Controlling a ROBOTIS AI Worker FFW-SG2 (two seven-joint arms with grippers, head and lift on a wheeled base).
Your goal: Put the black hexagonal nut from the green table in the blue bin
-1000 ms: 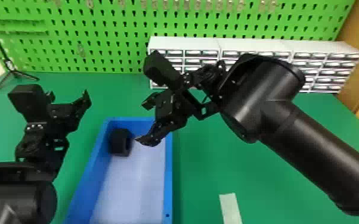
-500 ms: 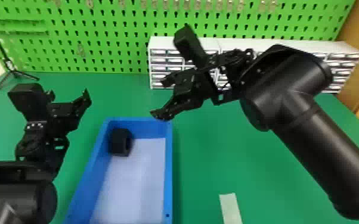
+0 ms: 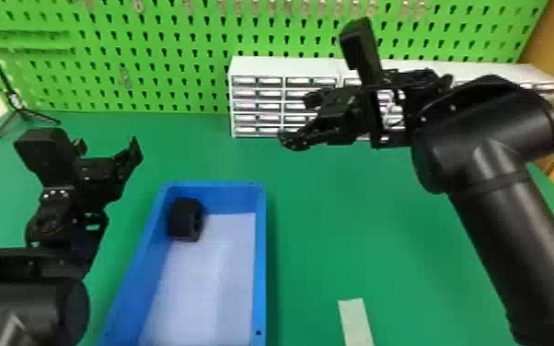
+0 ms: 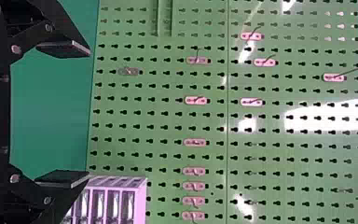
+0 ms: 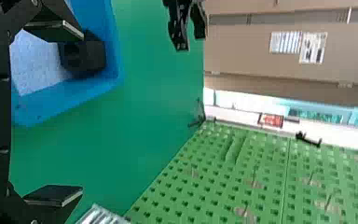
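In the head view the black hexagonal nut [image 3: 186, 220] lies inside the blue bin [image 3: 260, 257], in its far left corner. My right gripper [image 3: 295, 120] is above the table, up and to the right of the bin, in front of the white drawer units. Its fingers stand wide apart with nothing between them in the right wrist view, where the gripper [image 5: 70, 114], the nut [image 5: 83, 54] and the bin [image 5: 114, 51] appear. My left gripper [image 3: 108, 148] is parked left of the bin; in the left wrist view this gripper [image 4: 74, 114] is open and holds nothing.
White drawer units [image 3: 285, 66] stand at the back of the green table [image 3: 349, 230], before a green pegboard [image 3: 152, 60]. A pale strip [image 3: 355, 322] lies right of the bin near the front. A small black tripod [image 3: 23, 112] stands at the back left.
My right gripper has moved up and to the right, away from over the bin. The nut stays in the same corner of the bin, and the left arm has not moved.
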